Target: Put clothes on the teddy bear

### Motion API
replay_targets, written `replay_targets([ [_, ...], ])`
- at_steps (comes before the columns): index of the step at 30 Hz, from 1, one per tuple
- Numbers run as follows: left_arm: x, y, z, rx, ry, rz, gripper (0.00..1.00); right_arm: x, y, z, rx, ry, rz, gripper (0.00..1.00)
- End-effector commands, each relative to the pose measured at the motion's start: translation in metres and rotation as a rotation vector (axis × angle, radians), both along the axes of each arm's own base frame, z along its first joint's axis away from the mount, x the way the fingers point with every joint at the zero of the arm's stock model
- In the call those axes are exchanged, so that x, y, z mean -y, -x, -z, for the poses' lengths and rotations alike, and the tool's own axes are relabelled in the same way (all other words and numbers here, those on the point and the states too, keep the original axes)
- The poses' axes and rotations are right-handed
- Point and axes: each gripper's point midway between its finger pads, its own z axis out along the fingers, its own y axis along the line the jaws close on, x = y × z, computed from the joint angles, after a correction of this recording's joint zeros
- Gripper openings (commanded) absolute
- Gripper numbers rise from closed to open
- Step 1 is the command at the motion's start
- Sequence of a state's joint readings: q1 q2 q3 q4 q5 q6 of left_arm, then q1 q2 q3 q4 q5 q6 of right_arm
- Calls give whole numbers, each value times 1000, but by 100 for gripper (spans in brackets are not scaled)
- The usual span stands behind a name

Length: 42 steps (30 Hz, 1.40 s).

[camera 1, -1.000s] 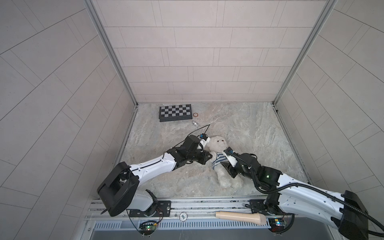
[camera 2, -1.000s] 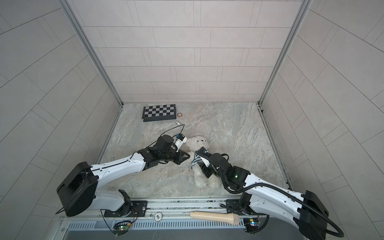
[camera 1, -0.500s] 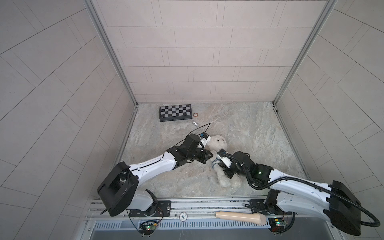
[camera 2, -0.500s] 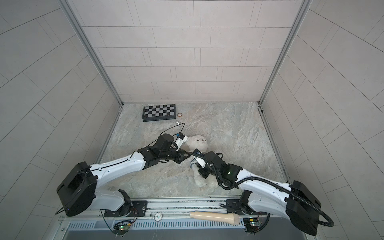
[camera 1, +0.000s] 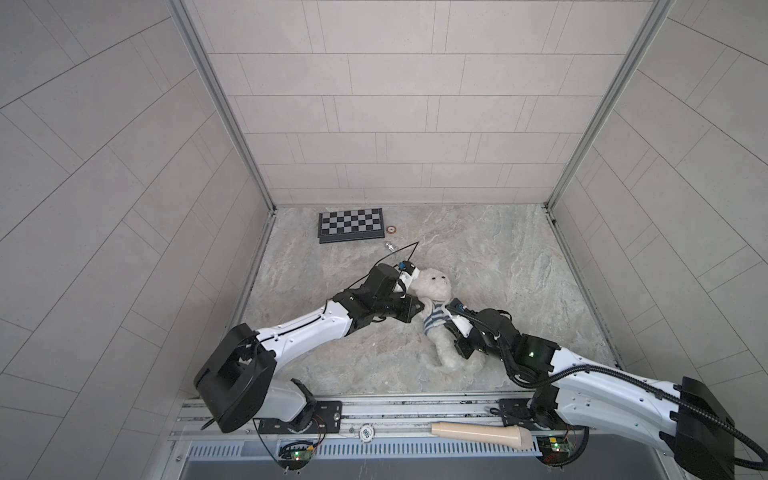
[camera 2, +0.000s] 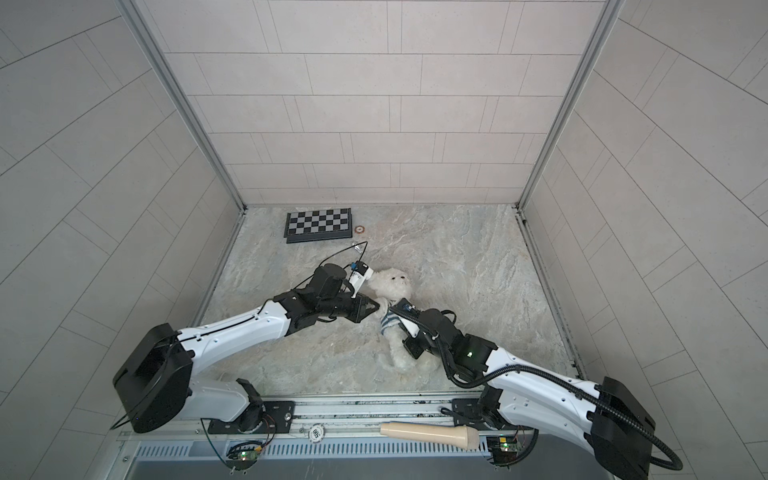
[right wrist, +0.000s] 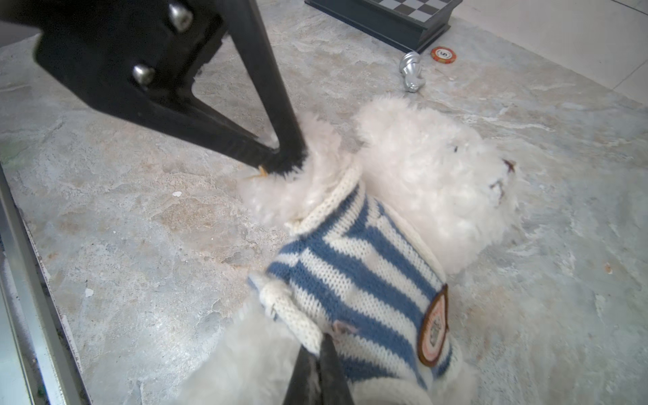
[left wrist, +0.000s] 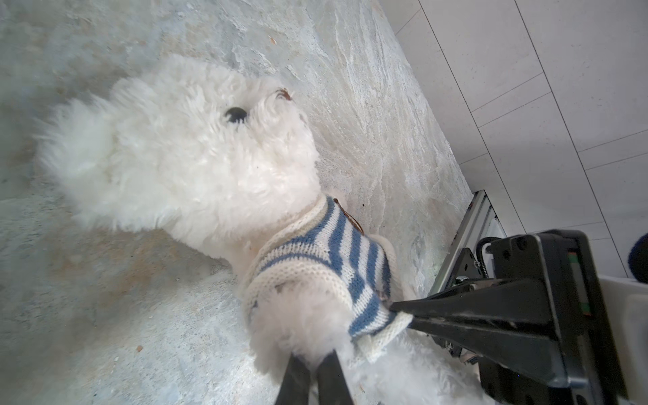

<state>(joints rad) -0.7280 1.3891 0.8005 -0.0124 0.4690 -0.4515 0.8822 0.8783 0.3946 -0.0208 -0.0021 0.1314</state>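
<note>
The white fluffy teddy bear [camera 1: 434, 286] [camera 2: 390, 286] lies on its back on the stone floor, head toward the back wall. A blue-and-white striped knitted sweater [camera 1: 436, 322] [left wrist: 326, 259] [right wrist: 350, 273] covers its chest. My left gripper [camera 1: 419, 309] [camera 2: 378, 306] [left wrist: 313, 357] is shut on the fur of the bear's arm that sticks out of a sleeve. From the other side, my right gripper [camera 1: 449, 334] [camera 2: 405, 332] [right wrist: 324, 340] is shut on the sweater's lower hem. The bear's legs [camera 1: 451, 361] are bare.
A folded chessboard [camera 1: 351, 224] stands at the back left, with a poker chip [camera 1: 391, 228] and a silver chess piece [camera 1: 390, 246] beside it. A beige handle-shaped object [camera 1: 482, 432] lies on the front rail. Tiled walls close in both sides.
The right gripper's jaws have closed on the sweater's hem, and its arm has drawn back a little to the right. The left gripper has kept its hold and place.
</note>
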Motion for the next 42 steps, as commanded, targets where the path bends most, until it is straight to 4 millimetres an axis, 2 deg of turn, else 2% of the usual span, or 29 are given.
replay_targets([
  [1,0,-16,-22,67,25,-30,0,13,1,12,-38,8,67,0],
  [6,-5,-21,-22,75,18,-48,0,17,0,18,-60,27,95,0],
  [11,-6,-23,-21,80,22,-50,0,6,2,16,-68,-5,54,0],
  [15,-3,-20,-21,79,31,-30,0,-3,1,5,-49,-37,21,1],
  [20,0,-15,-19,93,19,-3,0,0,-9,-8,-5,-50,67,20],
  [24,1,-13,-13,85,7,10,0,2,-12,-10,-10,-45,92,31],
  [31,1,-13,-9,78,-3,9,0,20,-14,-11,-8,-24,158,54],
  [35,1,-12,-8,77,-7,8,0,35,-16,-12,-17,-26,193,60],
  [42,4,-12,-9,79,-9,20,0,36,-18,-17,-7,9,144,69],
])
